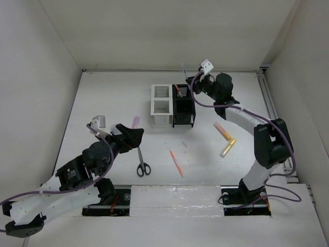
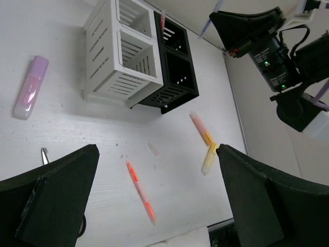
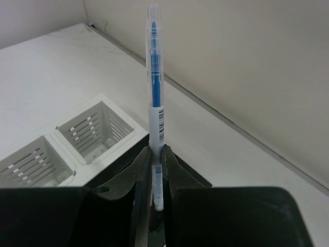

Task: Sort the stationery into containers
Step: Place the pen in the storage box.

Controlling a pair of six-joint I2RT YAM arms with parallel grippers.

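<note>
White walls close in a white table (image 1: 113, 103), and the two arms leave most of it open. The right arm reaches with a bent elbow to the far side. Its gripper (image 3: 157, 154) hangs just over the black organizer (image 1: 184, 110), pinched tight on the lower barrel of a blue pen (image 3: 154, 87). The pen stands close to upright, probably so it can drop cleanly into a compartment below. The left arm is folded low at the near left. Its gripper (image 1: 138, 137) points nearly level across the table with the fingers spread wide and nothing between them, which looks like a pose for the next pick. The white organizer (image 1: 160, 105) stands touching the black one at mid-table, and both its squares look empty. A red pen (image 1: 178, 90) already leans in the black organizer's far compartment, so pens seem bound for that box. The black-handled scissors (image 1: 142, 163) lie flat just beside the left gripper, with a lilac highlighter (image 1: 135, 121) on its far side. A pink-orange highlighter (image 1: 222, 130) and a yellow highlighter (image 1: 227, 147) lie loose near the right arm, their ends almost meeting. An orange pen (image 1: 176, 163) lies near the middle, and a small pale piece (image 2: 153, 148) sits beyond it.
</note>
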